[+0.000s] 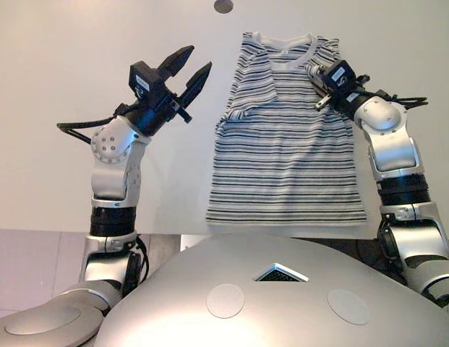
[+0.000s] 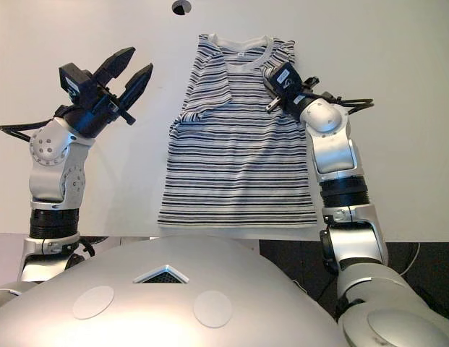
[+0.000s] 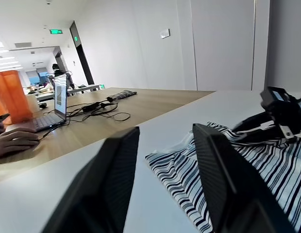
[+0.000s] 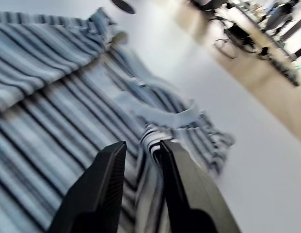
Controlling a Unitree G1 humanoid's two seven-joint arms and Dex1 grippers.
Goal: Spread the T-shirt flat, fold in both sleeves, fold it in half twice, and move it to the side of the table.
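Since the soft, blue-and-white striped cotton T-shirt (image 1: 282,159) lies flat on the white table (image 1: 412,43), hem (image 1: 285,215) nearest us, we judge it light, limp and prone to sliding, best taken at corners. Our left gripper (image 1: 197,58) hangs beside it, fingers apart. Farther off, our right gripper (image 4: 142,144) is pinched on a fold near the collar (image 1: 285,45).

Blur smears the right wrist view, where the right tool (image 4: 142,145) pinches a fold of shirt (image 4: 53,97). From the head, that tool's fingertips are hidden behind its own wrist, and the arm covers the shirt's shoulder on that side. A dark disc (image 1: 223,6) at the bench's (image 1: 65,43) far side is cut by the picture's edge. The left tool's (image 3: 166,130) fingers (image 3: 111,184) run off the edge of its wrist view.
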